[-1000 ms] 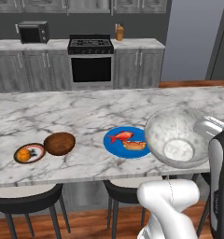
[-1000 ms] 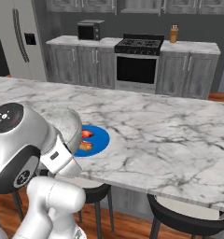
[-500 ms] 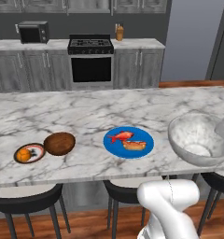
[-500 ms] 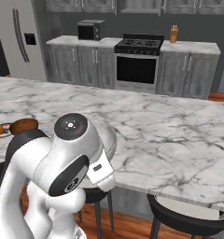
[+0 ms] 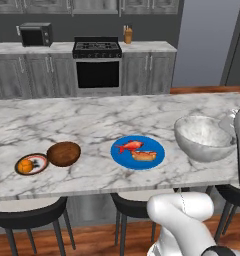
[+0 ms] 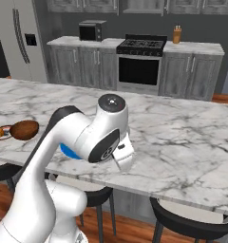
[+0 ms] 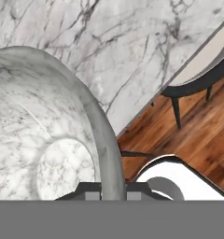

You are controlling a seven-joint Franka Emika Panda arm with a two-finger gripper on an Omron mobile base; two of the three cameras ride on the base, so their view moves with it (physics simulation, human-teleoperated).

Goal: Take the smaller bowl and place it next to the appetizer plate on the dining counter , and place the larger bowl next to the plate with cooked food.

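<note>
Look to the right end of your long white grey-veined marble bench point(image 5: 92, 120): the wide grey-white speckled stone bowl point(image 5: 204, 138) is there, to the right of the flat bright blue round plate point(image 5: 138, 151) that carries a red fish and a bun-like piece, with a strip of bare marble between them. You cannot tell from the left base view whether the bowl rests on the marble or hangs just above it. In the hand view the bowl's rim point(image 7: 102, 140) runs straight down into your tool point(image 7: 113, 192), and the two dark tips sit one on each side of that rim wall, so the tool is clamped on the bowl's rim. To the right of the bowl in that view you see the bench edge, the wooden floor and a dark stool with a pale seat point(image 7: 205, 65).

At the left end, the small round reddish-brown glossy wooden bowl point(image 5: 63, 153) stands on the bench, touching or just beside the small dark-rimmed plate point(image 5: 32, 164) with its orange round piece; the bowl is on that plate's right. In the right base view your white arm point(image 6: 94, 137) covers most of the blue plate, and the brown bowl point(image 6: 24, 129) shows at the far left.
</note>
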